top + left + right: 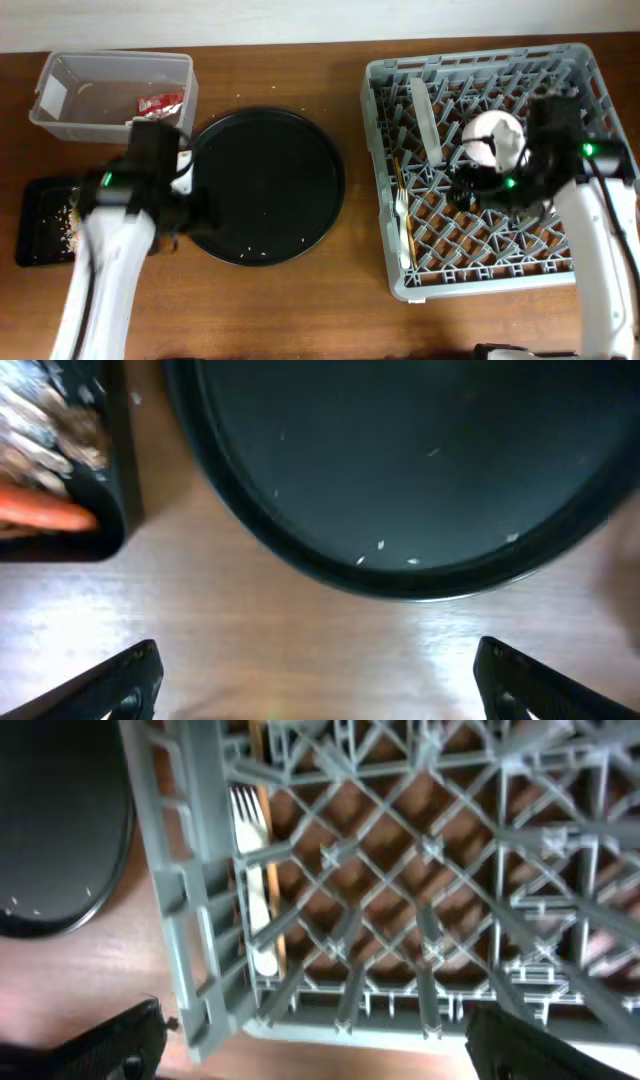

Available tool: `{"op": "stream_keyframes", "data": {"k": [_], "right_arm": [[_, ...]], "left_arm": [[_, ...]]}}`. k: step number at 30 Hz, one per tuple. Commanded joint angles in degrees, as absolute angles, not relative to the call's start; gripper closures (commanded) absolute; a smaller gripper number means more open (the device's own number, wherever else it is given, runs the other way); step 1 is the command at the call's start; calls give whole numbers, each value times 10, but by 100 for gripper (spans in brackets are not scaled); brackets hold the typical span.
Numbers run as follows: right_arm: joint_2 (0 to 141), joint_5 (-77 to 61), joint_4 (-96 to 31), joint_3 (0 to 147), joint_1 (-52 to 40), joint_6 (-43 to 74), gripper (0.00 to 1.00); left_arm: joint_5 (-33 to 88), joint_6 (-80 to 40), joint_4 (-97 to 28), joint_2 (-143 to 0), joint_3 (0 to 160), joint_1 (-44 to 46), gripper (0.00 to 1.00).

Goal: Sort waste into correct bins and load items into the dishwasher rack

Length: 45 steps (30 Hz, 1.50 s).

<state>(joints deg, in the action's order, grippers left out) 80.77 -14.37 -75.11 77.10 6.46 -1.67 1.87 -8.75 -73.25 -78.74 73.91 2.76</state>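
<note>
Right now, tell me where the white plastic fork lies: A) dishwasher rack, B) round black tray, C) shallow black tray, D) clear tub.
A: the white plastic fork lies inside the dishwasher rack, close along the wall that faces the round black tray.

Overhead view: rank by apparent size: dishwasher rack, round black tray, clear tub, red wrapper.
Largest to smallest:
1. dishwasher rack
2. round black tray
3. clear tub
4. red wrapper
No close calls.

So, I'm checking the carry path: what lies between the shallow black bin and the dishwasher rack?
The left arm and the large round black tray, then a strip of table; the overhead view shows it.
</note>
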Motion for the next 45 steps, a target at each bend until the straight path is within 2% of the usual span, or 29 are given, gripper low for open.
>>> {"op": "stream_keyframes", "data": {"k": [1, 3, 6, 14, 17, 20, 23, 26, 32, 34, 45], "right_arm": [[656, -105, -640, 643, 67, 17, 1], [538, -70, -610, 577, 67, 25, 1], [430, -34, -617, 550, 67, 24, 1], [447, -33, -622, 549, 67, 24, 1], [399, -43, -613, 545, 67, 24, 1], [281, -58, -519, 475, 53, 24, 1], [112, -60, -336, 297, 10, 24, 1], [4, -56, -227, 190, 6, 24, 1], [2, -53, 25, 17, 6, 22, 1], [2, -57, -38, 3, 3, -4, 1], [2, -57, -41, 3, 3, -4, 1]], "left_arm": [[12, -78, -649, -622, 645, 27, 1], [13, -81, -567, -463, 536, 27, 1], [13, -81, -562, -361, 495, 27, 1], [12, -81, -562, -352, 495, 27, 1], [12, -81, -562, -352, 495, 27, 1], [13, -81, -562, -352, 495, 27, 1], [13, -81, -562, -352, 495, 27, 1], [13, -81, -562, -352, 495, 27, 1], [13, -81, -562, -352, 495, 27, 1], [13, -81, -562, -352, 495, 27, 1], [13, -81, -562, -352, 495, 27, 1]]}}
